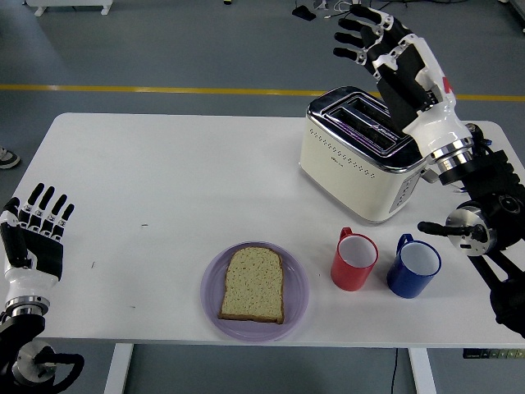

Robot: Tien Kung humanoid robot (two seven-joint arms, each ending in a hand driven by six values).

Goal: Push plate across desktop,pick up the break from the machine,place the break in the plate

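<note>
My right hand (392, 51) is raised above the toaster (366, 153), fingers spread wide and holding nothing. My left hand (34, 238) rests at the bench's (164, 180) left edge, fingers straight and open, also empty. The slice of bread (254, 284) lies flat in the purple plate (212, 305) near the bench's front edge, about midway along it. Just right of the plate stands a red mug (354, 260), and a blue mug (414, 266) stands just beside that. The toaster sits toward the far right corner, both slots showing dark.
</note>
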